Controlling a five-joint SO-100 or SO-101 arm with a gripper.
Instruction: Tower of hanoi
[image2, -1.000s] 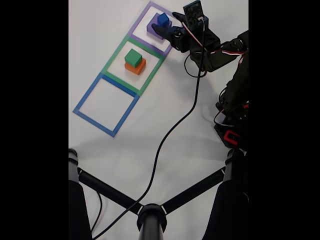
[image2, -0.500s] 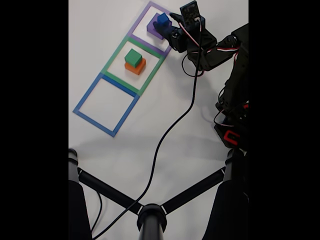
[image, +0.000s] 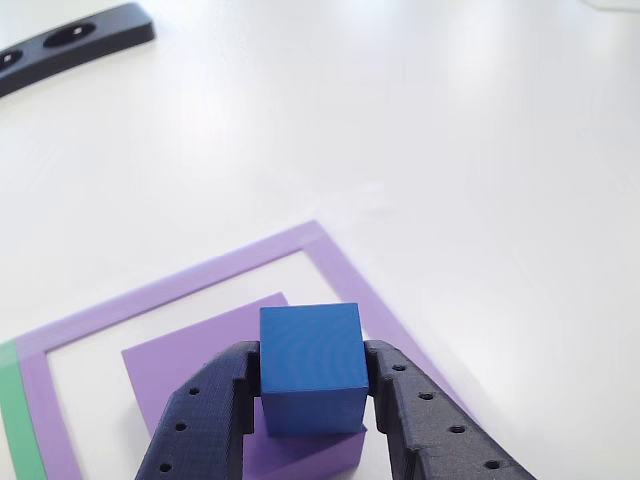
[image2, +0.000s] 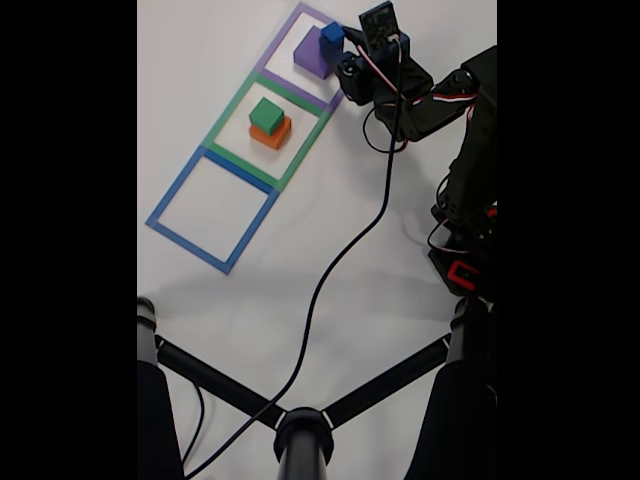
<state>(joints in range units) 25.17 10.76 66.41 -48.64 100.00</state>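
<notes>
My gripper (image: 312, 385) (image2: 335, 42) is shut on the small dark blue cube (image: 311, 366) (image2: 332, 34), one black finger on each side. The blue cube hangs just above the near right edge of the purple cube (image: 205, 352) (image2: 311, 52), which sits inside the purple square outline (image: 180, 282) (image2: 282, 40). In the fixed view the green cube (image2: 266, 115) rests on top of the orange cube (image2: 273, 135) inside the green square outline (image2: 226, 117).
A blue square outline (image2: 177, 184) lies below the green one with nothing in it. A black strip with round holes (image: 70, 42) lies at the far left. A black cable (image2: 340, 262) runs down the table. Black stand legs (image2: 300, 425) cross the bottom.
The gripper has risen with the blue cube off the top of the purple cube and shifted slightly right. The green and orange cubes have not moved.
</notes>
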